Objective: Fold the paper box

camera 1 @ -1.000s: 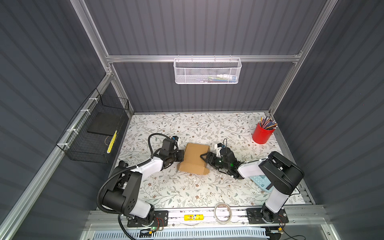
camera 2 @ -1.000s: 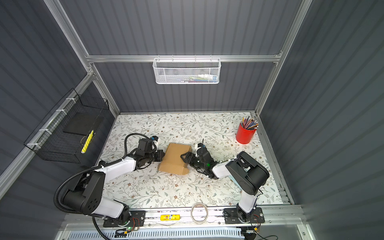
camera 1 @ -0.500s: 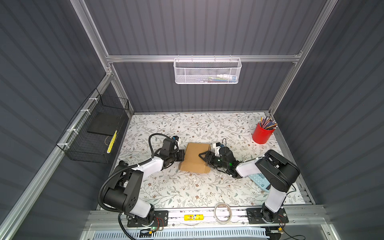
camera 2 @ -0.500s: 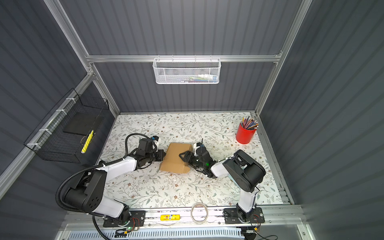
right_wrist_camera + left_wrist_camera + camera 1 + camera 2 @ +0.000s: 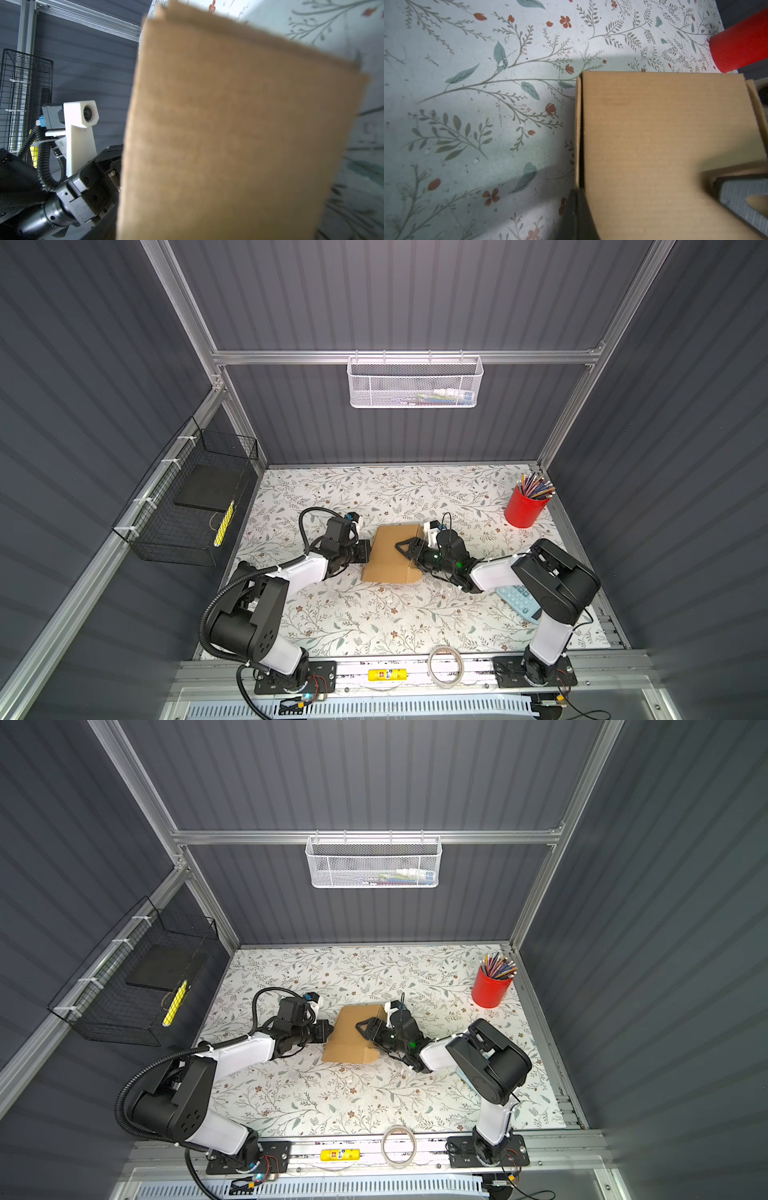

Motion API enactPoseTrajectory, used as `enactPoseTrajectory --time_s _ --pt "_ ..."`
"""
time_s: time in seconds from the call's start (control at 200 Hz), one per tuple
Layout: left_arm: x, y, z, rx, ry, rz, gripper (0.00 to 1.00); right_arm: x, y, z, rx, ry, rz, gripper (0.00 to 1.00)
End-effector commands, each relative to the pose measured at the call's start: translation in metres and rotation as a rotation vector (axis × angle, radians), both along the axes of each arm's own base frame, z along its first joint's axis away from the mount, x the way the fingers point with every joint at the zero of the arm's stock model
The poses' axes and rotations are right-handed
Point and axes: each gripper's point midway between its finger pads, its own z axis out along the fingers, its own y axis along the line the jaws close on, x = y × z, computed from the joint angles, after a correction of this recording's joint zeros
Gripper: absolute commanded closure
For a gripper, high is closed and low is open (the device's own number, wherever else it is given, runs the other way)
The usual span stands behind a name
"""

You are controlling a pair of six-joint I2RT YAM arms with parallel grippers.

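Paper box (image 5: 392, 553) is sitting on the table (image 5: 374, 626) between my grippers. My left gripper (image 5: 365, 551) is pressing, fully closed, against its left wall. My right gripper (image 5: 409, 547) is straddling the right lid edge, jaws wide. I'm judging it light, stiff and crushable, so best held by its edges.

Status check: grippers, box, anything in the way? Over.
Left gripper shut at left edge of the box. Right gripper open over its right edge. Lid down. Pencil cup, calculator stand clear.
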Motion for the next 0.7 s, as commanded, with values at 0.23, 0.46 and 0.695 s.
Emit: enactPoseTrajectory --time_s 0.23,0.46,0.695 --pt "0.0002 -0.0076 0.0001 -0.037 0.033 -0.017 1.0 0.0015 0.01 0.0173 0.028 -0.027 0.024 0.29" --pt "-0.0005 -0.0081 -0.0011 -0.048 0.036 -0.014 1.0 0.0025 0.0122 0.0182 0.032 -0.027 0.026 0.33" --pt "-0.0006 -0.0092 0.0004 -0.056 0.032 -0.015 0.97 0.0022 0.0117 0.0185 0.029 -0.026 0.021 0.35"
